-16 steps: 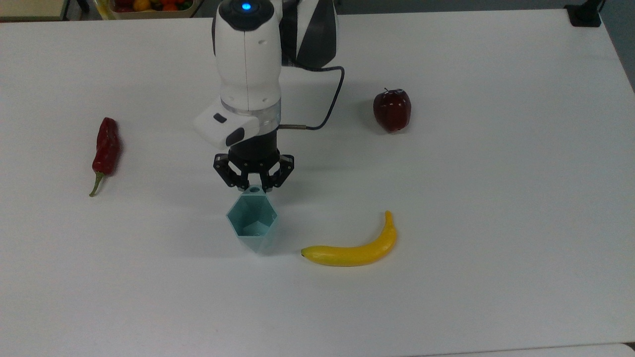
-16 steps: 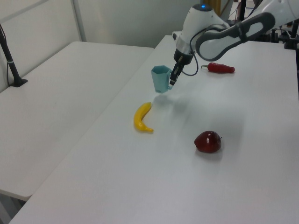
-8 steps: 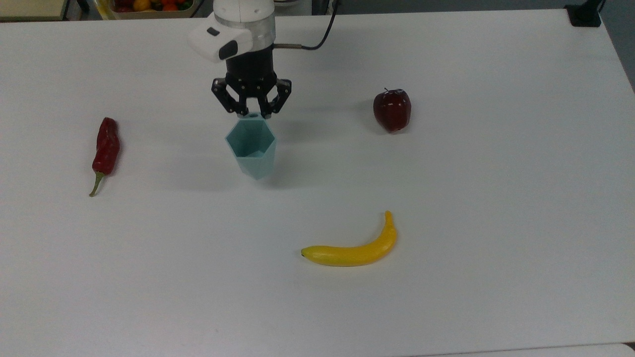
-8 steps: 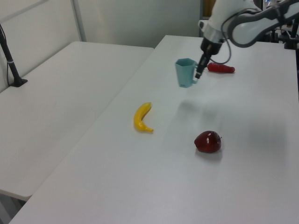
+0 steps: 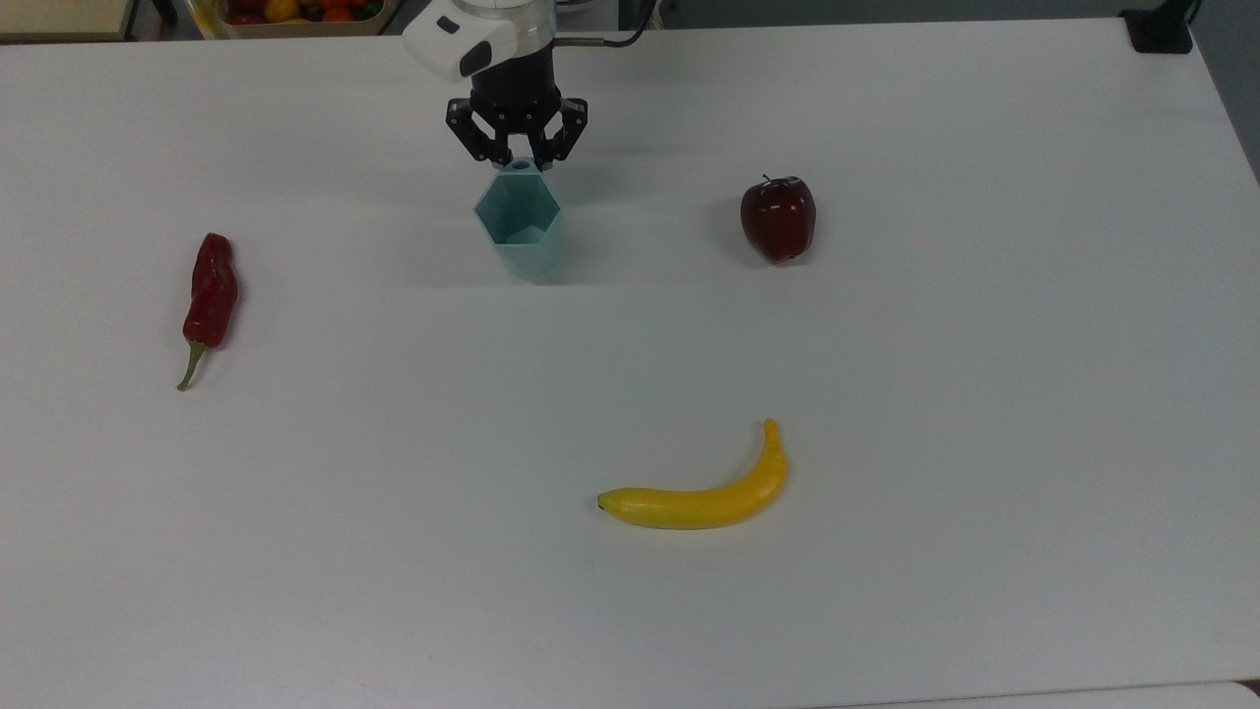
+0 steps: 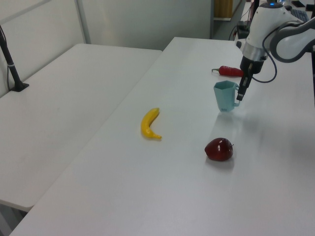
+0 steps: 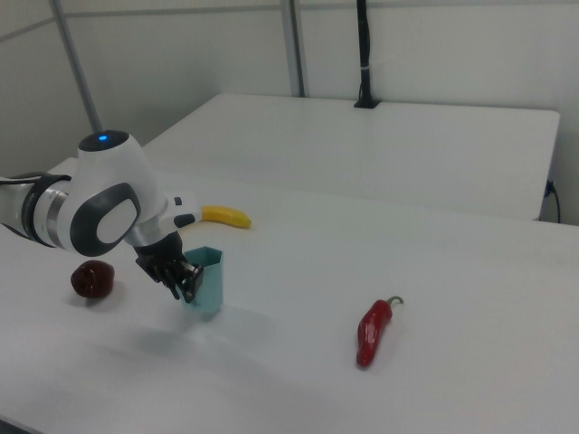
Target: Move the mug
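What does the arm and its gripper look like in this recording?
The arm has glossy white rounded shells with dark grey joint sections and a blue light on top. A thin black cable runs beside the wrist. The gripper is black, with open linkage-style fingers below a white wrist block carrying dark buttons.

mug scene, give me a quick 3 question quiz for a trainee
1. True or false: the gripper is shut on the mug at its handle tab.
2. In the top view, which fruit lies nearest the bottom edge: (a) the apple, (b) the banana, (c) the chili pepper?
3. Fill in: in the top view, the mug sits between the chili pepper and the ____.

Key: 1 true; 2 b; 3 apple.
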